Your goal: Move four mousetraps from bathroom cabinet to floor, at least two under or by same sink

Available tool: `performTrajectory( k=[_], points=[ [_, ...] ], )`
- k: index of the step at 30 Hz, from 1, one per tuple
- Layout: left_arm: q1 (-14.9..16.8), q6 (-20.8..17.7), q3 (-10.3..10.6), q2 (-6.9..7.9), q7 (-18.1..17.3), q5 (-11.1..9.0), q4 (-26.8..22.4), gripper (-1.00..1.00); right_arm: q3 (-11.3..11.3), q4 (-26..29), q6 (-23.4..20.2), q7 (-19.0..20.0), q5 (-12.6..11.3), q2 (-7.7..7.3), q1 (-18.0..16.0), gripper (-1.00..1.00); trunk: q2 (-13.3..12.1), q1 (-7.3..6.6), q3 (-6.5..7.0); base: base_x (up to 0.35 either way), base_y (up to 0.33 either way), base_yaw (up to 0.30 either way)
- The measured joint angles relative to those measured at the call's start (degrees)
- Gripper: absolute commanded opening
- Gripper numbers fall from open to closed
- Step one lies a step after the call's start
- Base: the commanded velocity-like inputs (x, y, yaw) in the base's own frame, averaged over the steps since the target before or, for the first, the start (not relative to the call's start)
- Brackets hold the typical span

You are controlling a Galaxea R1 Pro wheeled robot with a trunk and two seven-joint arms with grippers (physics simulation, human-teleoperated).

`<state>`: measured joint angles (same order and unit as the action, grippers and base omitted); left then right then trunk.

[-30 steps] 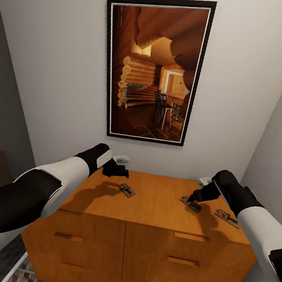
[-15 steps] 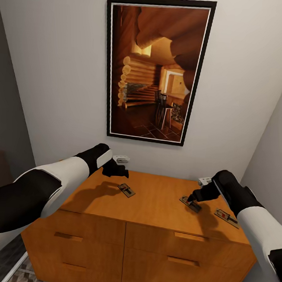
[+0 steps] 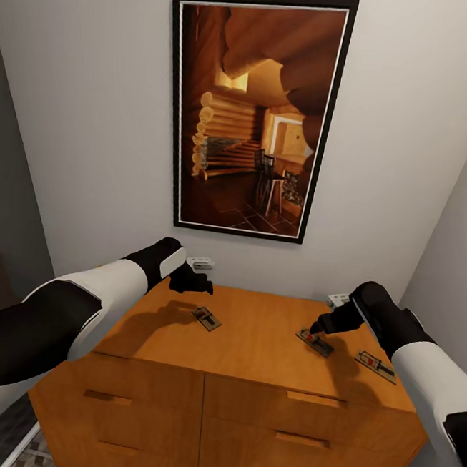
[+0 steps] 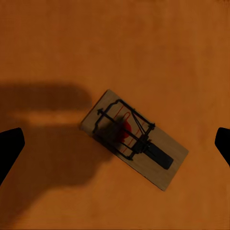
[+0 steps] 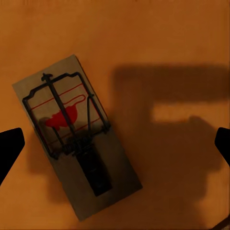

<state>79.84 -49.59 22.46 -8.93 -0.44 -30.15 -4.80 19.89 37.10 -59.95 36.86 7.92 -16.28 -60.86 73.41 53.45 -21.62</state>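
1. From the head camera I see the orange-brown cabinet (image 3: 245,400) standing against a pale wall, its flat top serving as my counter, with drawer fronts and slim handles below.

2. Three mousetraps lie flat on that counter: the left mousetrap (image 3: 207,318) toward the left side, the middle mousetrap (image 3: 315,341) right of centre, and the far-right mousetrap (image 3: 375,366) near the right edge, all apart from one another.

3. My left gripper (image 3: 198,283) hangs above the counter's back left corner, directly over the left mousetrap and not touching it. In the left wrist view the jaws stand wide apart, a dark tip at each edge of the picture, with the trap (image 4: 134,138) lying askew between them on the wood.

4. My right gripper (image 3: 318,327) hovers just over the middle mousetrap. The right wrist view shows these jaws spread wide too, and the trap (image 5: 76,136), red mark and dark wire plain, lying below them.

5. A tall framed picture (image 3: 253,113) of a log-cabin interior hangs on the wall above the cabinet.

6. A strip of patterned floor tile (image 3: 42,447) shows beside the cabinet's lower left corner.
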Motion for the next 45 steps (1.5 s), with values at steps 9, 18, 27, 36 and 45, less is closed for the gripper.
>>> performTrajectory(
  k=[9, 18, 27, 36, 45],
  points=[
    [0.00, 0.01, -0.01, -0.02, -0.02, 0.00, 0.02, 1.00, 0.01, 0.00, 0.01, 0.02, 0.01, 0.14, 0.00, 1.00, -0.01, 0.00, 0.00, 0.017, -0.010, 0.000],
    [0.00, 0.02, 0.00, -0.04, -0.04, 0.07, 0.00, 1.00, 0.01, 0.00, 0.01, 0.02, 0.01, 0.19, 0.00, 1.00, 0.00, 0.00, 0.00, 0.002, -0.001, 0.000],
    [0.00, 0.03, -0.01, -0.04, 0.03, 0.09, 0.00, 1.00, 0.11, 0.00, 0.01, 0.17, 0.08, 0.42, 0.00, 1.00, 0.00, 0.00, 0.00, 0.000, 0.000, 0.000],
    [0.00, 0.01, -0.01, -0.04, 0.04, 0.08, 0.00, 1.00, 0.56, 0.07, 0.00, 2.99, 0.11, 0.43, 0.00, 1.00, 0.00, 0.00, 0.00, 0.000, 0.000, 0.000],
    [0.00, 0.02, -0.01, 0.02, 0.03, 0.02, 0.00, 1.00, 0.63, 0.08, -0.01, 5.91, 0.50, -0.03, 0.00, 1.00, 0.00, 0.00, 0.00, 0.000, 0.000, 0.000]
  ],
)
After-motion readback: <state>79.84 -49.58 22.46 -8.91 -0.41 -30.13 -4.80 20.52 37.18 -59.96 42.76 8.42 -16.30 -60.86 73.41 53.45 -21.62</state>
